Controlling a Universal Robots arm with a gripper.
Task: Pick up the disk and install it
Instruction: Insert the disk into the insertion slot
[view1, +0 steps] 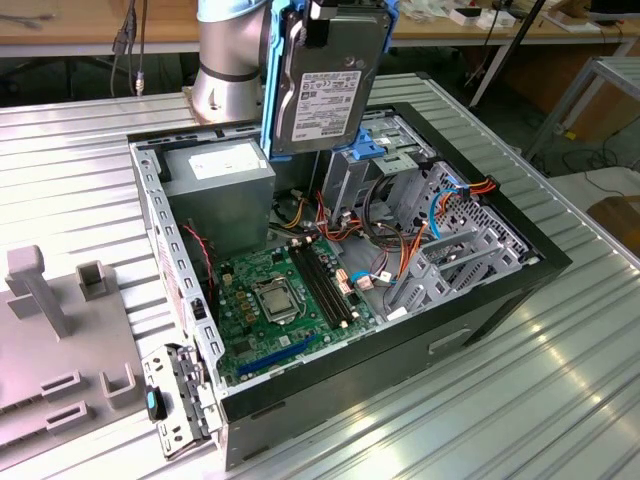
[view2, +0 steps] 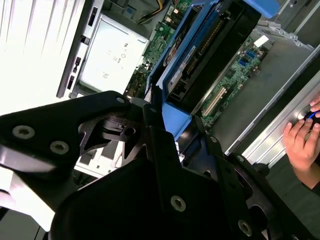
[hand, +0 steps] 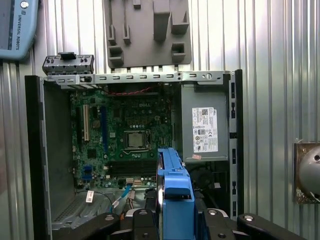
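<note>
The disk (view1: 325, 85), a silver-grey hard drive in a bright blue carrier rail, hangs upright above the back of the open computer case (view1: 152, 235). My gripper (hand: 175, 212) is shut on it, with a black finger (hand: 149, 202) on either side of the blue rail (hand: 174, 182). In the second wrist view the disk (view2: 200, 60) points away from the gripper (view2: 172, 127) toward the motherboard (view2: 235, 75). It is above the case, touching nothing inside. The drive cage (view1: 400, 175) with its fixed blue bracket (view1: 372, 148) stands just below the disk, toward the exterior view's right.
The grey power-supply box (view1: 220, 190) fills the case's back corner. Loose cables (view1: 400, 250) cross the case. A grey fixture plate (view1: 60, 340) lies on the ribbed table at the exterior view's left. A person's hand (view2: 302, 142) rests near the case. A teach pendant (hand: 15, 25) lies nearby.
</note>
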